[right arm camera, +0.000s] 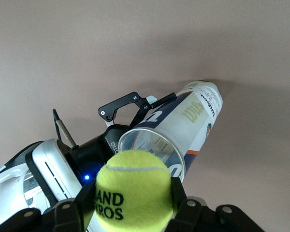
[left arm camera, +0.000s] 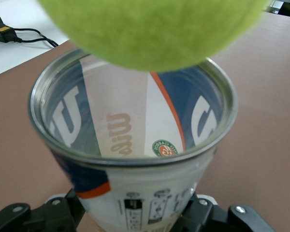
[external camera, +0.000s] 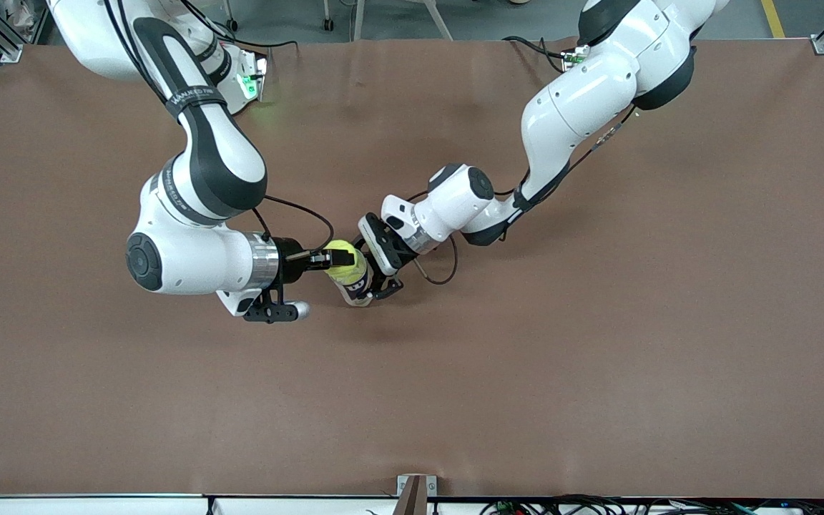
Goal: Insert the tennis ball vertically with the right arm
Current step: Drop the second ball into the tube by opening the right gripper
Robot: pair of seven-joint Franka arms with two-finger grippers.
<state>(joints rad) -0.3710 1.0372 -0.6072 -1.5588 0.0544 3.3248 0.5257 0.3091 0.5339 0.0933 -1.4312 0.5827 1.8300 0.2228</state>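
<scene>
The ball [external camera: 341,256] is yellow-green with black lettering, sitting just above the open mouth of the can [external camera: 357,285], pinched at its sides by the right gripper [external camera: 327,259]. The can is a clear tube with a metal rim and a blue, white and orange label, tilted in the air near the table's middle, clamped low down by the left gripper [external camera: 382,285].

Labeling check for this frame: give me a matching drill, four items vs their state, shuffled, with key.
Items:
1. tennis ball
2. can
3. left tool
4. table

States:
A. brown, beneath the can
B. clamped on the can's side
C. open-topped, tilted above the table
D. held in the right tool, just above the can's mouth

Pairs: 1-D, 2-C, 3-B, 4-A
</scene>
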